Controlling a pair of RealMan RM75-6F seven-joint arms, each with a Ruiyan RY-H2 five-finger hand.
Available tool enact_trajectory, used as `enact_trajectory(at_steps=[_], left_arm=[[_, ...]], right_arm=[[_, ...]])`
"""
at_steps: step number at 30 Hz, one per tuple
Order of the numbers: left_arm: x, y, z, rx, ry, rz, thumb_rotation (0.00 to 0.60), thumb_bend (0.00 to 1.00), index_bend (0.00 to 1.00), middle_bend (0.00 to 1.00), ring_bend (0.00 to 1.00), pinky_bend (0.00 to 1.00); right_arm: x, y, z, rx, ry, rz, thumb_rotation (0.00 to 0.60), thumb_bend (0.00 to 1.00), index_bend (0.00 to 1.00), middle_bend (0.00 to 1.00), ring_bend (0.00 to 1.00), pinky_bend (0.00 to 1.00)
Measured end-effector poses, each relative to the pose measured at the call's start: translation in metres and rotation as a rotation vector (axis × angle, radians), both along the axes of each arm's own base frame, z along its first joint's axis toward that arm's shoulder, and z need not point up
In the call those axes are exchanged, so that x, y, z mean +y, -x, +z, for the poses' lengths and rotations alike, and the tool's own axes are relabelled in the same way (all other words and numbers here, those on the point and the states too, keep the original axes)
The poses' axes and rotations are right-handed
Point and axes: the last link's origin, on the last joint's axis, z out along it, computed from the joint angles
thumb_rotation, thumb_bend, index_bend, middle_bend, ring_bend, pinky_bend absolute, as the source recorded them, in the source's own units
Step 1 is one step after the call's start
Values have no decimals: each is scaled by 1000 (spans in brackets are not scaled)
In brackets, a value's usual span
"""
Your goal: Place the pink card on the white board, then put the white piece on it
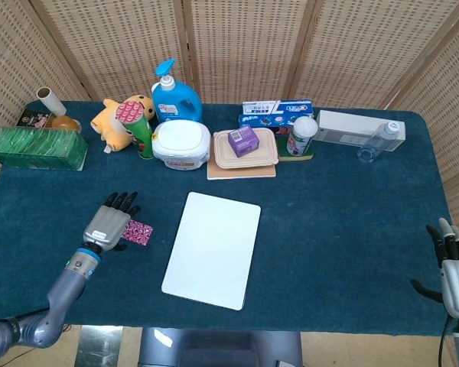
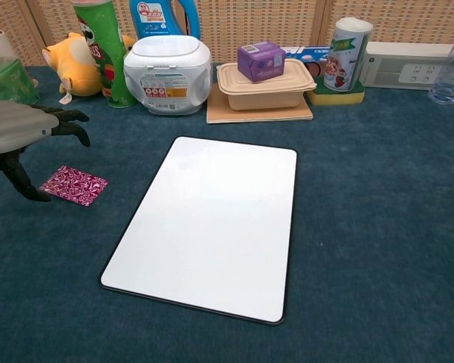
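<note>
The pink patterned card [image 1: 140, 233] [image 2: 74, 186] lies flat on the blue cloth, left of the white board [image 1: 213, 248] [image 2: 208, 223]. My left hand [image 1: 109, 224] [image 2: 23, 130] hovers over the card's left edge, open with fingers spread and pointing away from me. Its thumb reaches down to the cloth just left of the card; it holds nothing. In the head view the hand covers the card's left part. My right hand [image 1: 455, 266] hovers open at the table's near right corner, empty, and only the head view shows it. I cannot pick out a white piece.
Along the back stand a green box [image 1: 37, 147], plush toy [image 1: 115, 118], chips can [image 1: 138, 126], blue bottle [image 1: 174, 95], white tub [image 1: 181, 144], lunch box with a purple carton [image 1: 243, 141], a cup [image 1: 302, 135], a white box [image 1: 352, 126] and a clear bottle [image 1: 379, 141].
</note>
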Motion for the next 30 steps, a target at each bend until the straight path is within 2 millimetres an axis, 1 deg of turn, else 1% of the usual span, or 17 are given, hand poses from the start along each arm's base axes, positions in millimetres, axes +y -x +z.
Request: enact_trajectory(at_steps=[4, 8, 15, 30], left_arm=[[0, 2, -4, 14, 6, 7, 600, 98, 198, 0, 0, 58], [2, 3, -6, 19, 6, 17, 600, 111, 233, 0, 0, 58], [4, 2, -9, 30, 12, 27, 600, 140, 235, 0, 0, 58], [4, 2, -13, 43, 12, 42, 600, 157, 252, 0, 0, 58]], right_arm=[[0, 0, 0, -3, 0, 1, 600, 0, 63, 0, 0, 0], [-1, 0, 0, -5, -2, -3, 600, 0, 64, 0, 0, 0], [-1, 1, 0, -8, -5, -3, 600, 0, 64, 0, 0, 0], [-2, 0, 1, -17, -1, 0, 600, 0, 63, 0, 0, 0]])
